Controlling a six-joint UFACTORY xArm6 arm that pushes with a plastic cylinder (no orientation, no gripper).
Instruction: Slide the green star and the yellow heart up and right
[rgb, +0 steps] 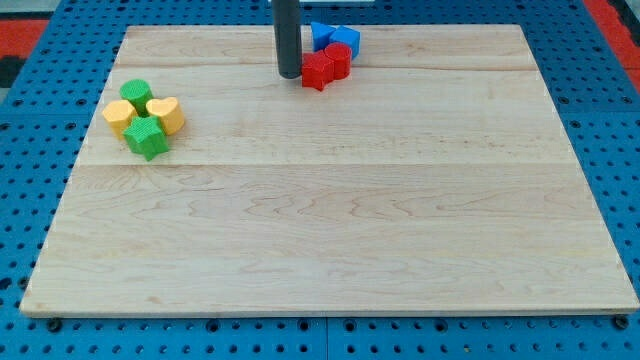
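Pale wood makes up the bench (330, 240), a light board with faint plank seams lying on a blue perforated surface (620, 130). I carry no gripper, so nothing of mine is clenched or released; I end in a dark rod, and my tip (288, 76) rests on the board near the view's top, a little left of centre.

Just to the right of my tip sits a cluster of four blocks. The red star (318, 70) is nearest, just beside the rod; whether they touch I cannot tell. A second red block (340, 58) presses against it from the upper right, and behind these stand two blue blocks, one a blue cube (345, 40), the other (321, 34) of a shape I cannot make out.

The task's things lie well apart from me, in a tight group at the view's left. The green star (146, 138) is at the group's bottom, the yellow heart (166, 113) touching it on the upper right. A yellow block (120, 117) sits on the group's left, and a green block (136, 94) at its top.
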